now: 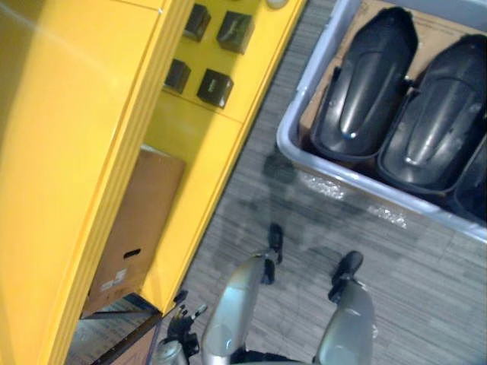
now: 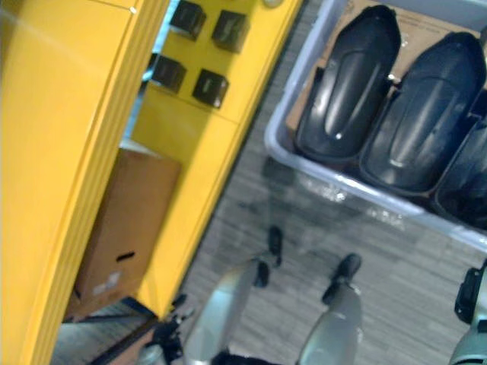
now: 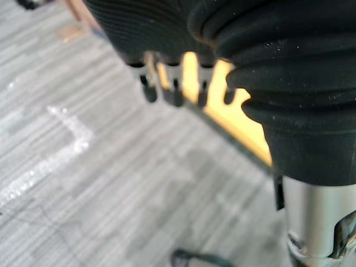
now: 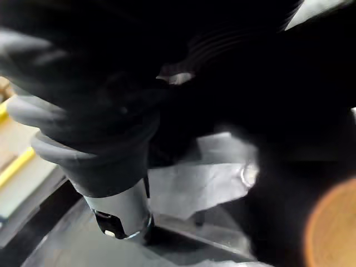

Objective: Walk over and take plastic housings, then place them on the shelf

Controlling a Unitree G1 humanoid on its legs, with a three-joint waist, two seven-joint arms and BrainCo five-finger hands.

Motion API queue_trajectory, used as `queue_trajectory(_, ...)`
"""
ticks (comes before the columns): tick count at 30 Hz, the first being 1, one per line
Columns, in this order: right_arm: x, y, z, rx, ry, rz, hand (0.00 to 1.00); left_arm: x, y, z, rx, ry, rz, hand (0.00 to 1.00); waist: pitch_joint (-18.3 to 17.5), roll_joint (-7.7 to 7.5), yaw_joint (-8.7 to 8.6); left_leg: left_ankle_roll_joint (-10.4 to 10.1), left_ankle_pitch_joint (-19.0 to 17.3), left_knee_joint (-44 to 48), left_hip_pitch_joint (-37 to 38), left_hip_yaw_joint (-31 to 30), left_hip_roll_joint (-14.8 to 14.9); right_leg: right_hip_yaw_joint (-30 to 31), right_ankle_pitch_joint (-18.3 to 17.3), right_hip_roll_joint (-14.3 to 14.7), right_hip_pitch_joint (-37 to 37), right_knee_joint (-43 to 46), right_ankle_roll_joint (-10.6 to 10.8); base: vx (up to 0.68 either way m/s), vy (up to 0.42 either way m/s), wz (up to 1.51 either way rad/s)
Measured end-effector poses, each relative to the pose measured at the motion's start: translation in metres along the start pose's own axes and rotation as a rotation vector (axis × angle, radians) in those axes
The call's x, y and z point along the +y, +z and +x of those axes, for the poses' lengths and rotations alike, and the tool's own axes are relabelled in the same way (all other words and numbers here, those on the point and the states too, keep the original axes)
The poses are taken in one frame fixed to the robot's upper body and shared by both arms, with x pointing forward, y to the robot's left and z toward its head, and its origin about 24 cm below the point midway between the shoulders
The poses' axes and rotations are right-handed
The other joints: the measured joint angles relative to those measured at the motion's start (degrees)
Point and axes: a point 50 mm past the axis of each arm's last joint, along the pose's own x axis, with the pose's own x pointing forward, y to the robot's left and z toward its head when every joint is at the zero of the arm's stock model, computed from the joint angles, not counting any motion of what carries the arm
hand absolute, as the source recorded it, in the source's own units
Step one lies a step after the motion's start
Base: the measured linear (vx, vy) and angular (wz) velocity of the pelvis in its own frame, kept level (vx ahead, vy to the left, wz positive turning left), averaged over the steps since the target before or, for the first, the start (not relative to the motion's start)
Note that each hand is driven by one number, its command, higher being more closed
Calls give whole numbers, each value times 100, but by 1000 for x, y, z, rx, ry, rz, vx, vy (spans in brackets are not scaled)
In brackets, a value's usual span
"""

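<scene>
Three glossy black plastic housings (image 1: 365, 84) (image 1: 441, 114) lie side by side in a grey bin (image 1: 358, 182) on the floor at the upper right. The third housing (image 1: 475, 190) is cut off by the view's edge. The yellow shelf (image 1: 76, 114) rises along the left. My left hand (image 1: 183, 319) hangs low beside the shelf's foot, far from the bin. In its wrist view its fingers (image 3: 177, 92) hang straight and relaxed over the grey floor, holding nothing. My right hand (image 2: 470, 295) shows as a dark cover at the lower right, below the bin's near rim.
Several small black boxes (image 1: 215, 87) sit on a yellow shelf board. A brown cardboard box (image 1: 137, 228) stands in the shelf's lower bay. Brown cardboard (image 1: 380, 15) lines the bin. Grey striped floor (image 1: 251, 190) runs between shelf and bin.
</scene>
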Motion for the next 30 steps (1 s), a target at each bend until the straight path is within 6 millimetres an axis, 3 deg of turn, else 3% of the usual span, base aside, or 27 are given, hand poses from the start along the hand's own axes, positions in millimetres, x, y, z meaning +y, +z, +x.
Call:
queue_trajectory(14,-1,-17,-1,73,-36,-180,100,-1,-1,0,1,26,3,0,-24,33,0,-43,28,-46,173,-19,78,-24,-71,64,132,68,-63,3,-8,0)
queue_trajectory(19,8,-28,-6,68,-81,-219,100,-3,11,0,-61,72,-9,0,-22,30,-41,-66,19,-51,266,-31,109,-55,-100,86,230,77,-100,0,0,0)
queue_trajectory(25,17,-44,-15,23,-138,-266,100,-5,46,-1,-232,125,-97,0,45,-67,-136,-74,16,-39,406,-34,136,-65,-85,114,413,44,-77,0,0,0)
queue_trajectory(30,31,-33,-26,-87,-138,-218,100,6,87,-5,-389,147,-186,0,251,-384,-253,-124,-12,-48,682,-90,248,-126,-77,274,782,-129,-78,-1,-1,-1)
